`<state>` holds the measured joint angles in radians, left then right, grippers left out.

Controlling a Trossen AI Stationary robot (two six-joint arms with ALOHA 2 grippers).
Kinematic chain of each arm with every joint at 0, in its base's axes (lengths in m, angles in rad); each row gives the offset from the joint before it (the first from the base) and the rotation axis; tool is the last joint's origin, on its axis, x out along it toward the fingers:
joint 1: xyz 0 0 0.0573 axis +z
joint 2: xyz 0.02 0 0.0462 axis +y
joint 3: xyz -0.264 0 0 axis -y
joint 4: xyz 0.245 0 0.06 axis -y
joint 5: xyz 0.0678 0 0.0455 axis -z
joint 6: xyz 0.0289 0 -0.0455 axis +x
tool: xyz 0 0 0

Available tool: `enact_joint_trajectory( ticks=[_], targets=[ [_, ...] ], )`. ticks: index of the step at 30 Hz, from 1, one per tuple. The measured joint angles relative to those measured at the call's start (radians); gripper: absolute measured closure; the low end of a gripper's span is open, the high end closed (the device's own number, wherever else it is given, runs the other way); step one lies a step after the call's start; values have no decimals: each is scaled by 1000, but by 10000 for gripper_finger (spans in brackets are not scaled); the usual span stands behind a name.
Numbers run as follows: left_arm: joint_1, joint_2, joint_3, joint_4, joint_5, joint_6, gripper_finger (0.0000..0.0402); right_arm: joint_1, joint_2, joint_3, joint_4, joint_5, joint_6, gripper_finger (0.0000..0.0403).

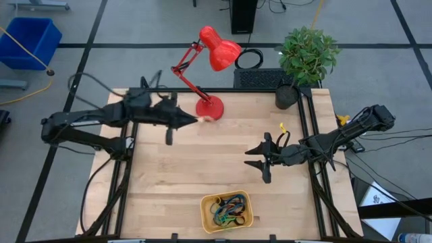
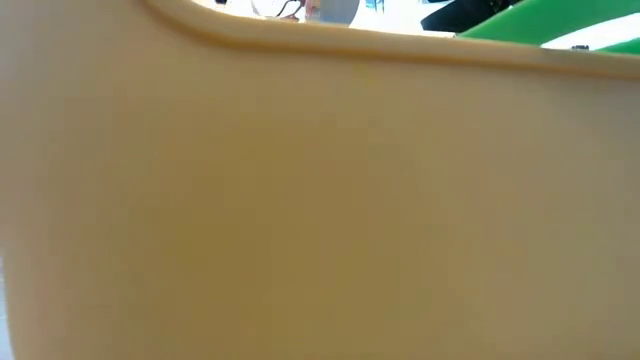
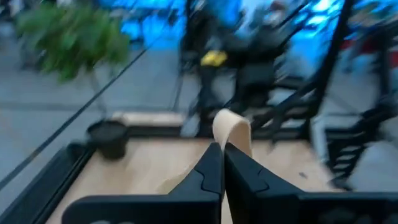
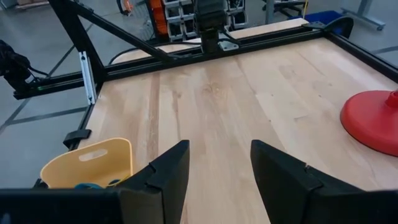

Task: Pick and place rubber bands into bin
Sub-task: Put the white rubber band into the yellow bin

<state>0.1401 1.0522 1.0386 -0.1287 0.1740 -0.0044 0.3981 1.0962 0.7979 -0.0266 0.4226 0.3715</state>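
Note:
My left gripper [image 1: 194,120] hovers over the table's far left part, next to the red lamp's base [image 1: 209,106], and is shut on a tan rubber band [image 3: 231,127]. The yellow-orange bin [image 1: 204,214] stands at the table's near edge with several rubber bands [image 1: 228,208] in it, black, blue, green and yellow. My right gripper [image 1: 250,157] hangs open over the table's right half and holds nothing. In the right wrist view its fingers [image 4: 171,168] stand apart over bare wood, with the bin [image 4: 93,163] beside them. The bin's wall [image 2: 320,200] fills the low view. My left gripper pinches the tan rubber band between its two fingertips [image 3: 214,163]. A flat loop of the band [image 3: 236,138] stands out past the tips. The fingers lie almost level and point toward the table's right side. The band [image 1: 208,119] is lifted clear of the table.
A red desk lamp [image 1: 217,48] leans over the far edge from its base. A potted plant [image 1: 307,52] and a black pot [image 1: 286,96] stand at the far right corner. A small yellow piece [image 1: 282,127] lies near my right arm. Bare wood lies between the grippers and the bin.

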Motion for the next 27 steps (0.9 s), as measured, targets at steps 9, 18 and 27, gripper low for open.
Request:
enact_joint_trajectory(
  ticks=[9, 18, 27],
  targets=[
    [-156, 12, 118, 78, 58, -9, 397, -5, 0, 0, 1, 27, -22, 238],
    [-361, 179, 337, 72, 1, 12, 398, -4, 0, 0, -14, 21, -27, 237],
    [-525, 412, 460, 44, -1, 21, 396, -4, 0, 0, -85, -11, 32, 239]
  ],
)
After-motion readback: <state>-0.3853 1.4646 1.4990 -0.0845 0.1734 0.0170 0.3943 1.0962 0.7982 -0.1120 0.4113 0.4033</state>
